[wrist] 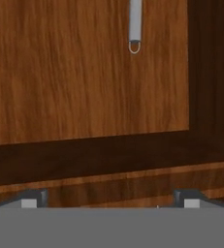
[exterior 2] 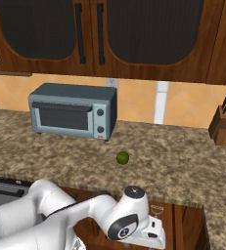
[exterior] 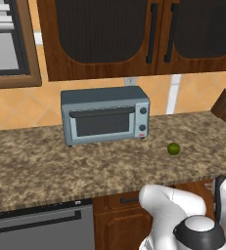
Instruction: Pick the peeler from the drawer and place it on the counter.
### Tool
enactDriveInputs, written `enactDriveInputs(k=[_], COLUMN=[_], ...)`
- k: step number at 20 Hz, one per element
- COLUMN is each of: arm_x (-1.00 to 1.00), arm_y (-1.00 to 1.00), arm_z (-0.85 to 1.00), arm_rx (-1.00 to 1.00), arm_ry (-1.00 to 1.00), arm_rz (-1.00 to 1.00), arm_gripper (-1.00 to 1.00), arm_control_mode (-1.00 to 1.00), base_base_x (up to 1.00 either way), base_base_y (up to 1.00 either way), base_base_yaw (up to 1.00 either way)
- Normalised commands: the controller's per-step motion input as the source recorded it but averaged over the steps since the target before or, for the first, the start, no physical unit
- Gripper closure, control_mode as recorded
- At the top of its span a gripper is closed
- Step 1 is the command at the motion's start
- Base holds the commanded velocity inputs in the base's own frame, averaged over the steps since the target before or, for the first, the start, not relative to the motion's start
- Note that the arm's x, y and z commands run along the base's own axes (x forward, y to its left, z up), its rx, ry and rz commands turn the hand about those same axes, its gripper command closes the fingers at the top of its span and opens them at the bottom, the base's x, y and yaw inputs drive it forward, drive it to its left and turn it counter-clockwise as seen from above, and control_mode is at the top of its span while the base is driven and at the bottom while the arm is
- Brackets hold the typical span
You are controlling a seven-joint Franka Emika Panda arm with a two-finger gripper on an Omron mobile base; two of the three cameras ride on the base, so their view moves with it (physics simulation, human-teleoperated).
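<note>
The speckled granite counter (exterior: pixel 85 166) runs across the scene from left to right, with an orange tiled wall (exterior 2: pixel 134 100) behind it and dark wooden wall cabinets (exterior 2: pixel 134 34) above. A grey toaster oven (exterior: pixel 104 115) stands toward the back of the counter, its two knobs on the right side of its face. To its right and nearer the front edge lies a small green lime (exterior: pixel 173 148), well apart from the oven. At the far right, against the wall, sits a wooden knife block (exterior 2: pixel 223 126).

Below the counter the arm reaches down in front of the wooden lower cabinets (exterior: pixel 119 224); a dishwasher (exterior: pixel 41 227) sits to their left. In the hand view the gripper (wrist: pixel 111 201) looks down into the open drawer (wrist: pixel 91 72) — its two fingertips (wrist: pixel 33 198) stand wide apart, holding nothing. The peeler (wrist: pixel 135 24) lies on the drawer's wooden floor at the top of that view, a slim grey handle with a small loop at its end, well apart from the fingertips.
</note>
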Motion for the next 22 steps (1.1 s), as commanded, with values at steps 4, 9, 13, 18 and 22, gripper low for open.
enactDriveInputs(k=[4,9,13,18,22], arm_x=[-0.07,-0.23,-0.62,-0.78,-0.87], arm_y=[-0.12,-0.24,-0.46,-0.53,-0.53], arm_z=[-0.04,-0.29,-0.66,-0.66,-0.64], arm_rx=[0.00,0.00,0.00,0.00,0.00], arm_ry=[0.00,0.00,0.05,0.03,0.00], arm_rz=[0.00,0.00,0.00,0.00,0.00], arm_gripper=[-1.00,-1.00,-1.00,-1.00,-1.00], arm_control_mode=[-1.00,-1.00,-1.00,-1.00,-1.00], base_base_x=[0.00,0.00,0.00,0.00,0.00], base_base_y=[0.00,0.00,0.00,0.00,0.00], base_base_yaw=[0.00,0.00,0.00,0.00,0.00])
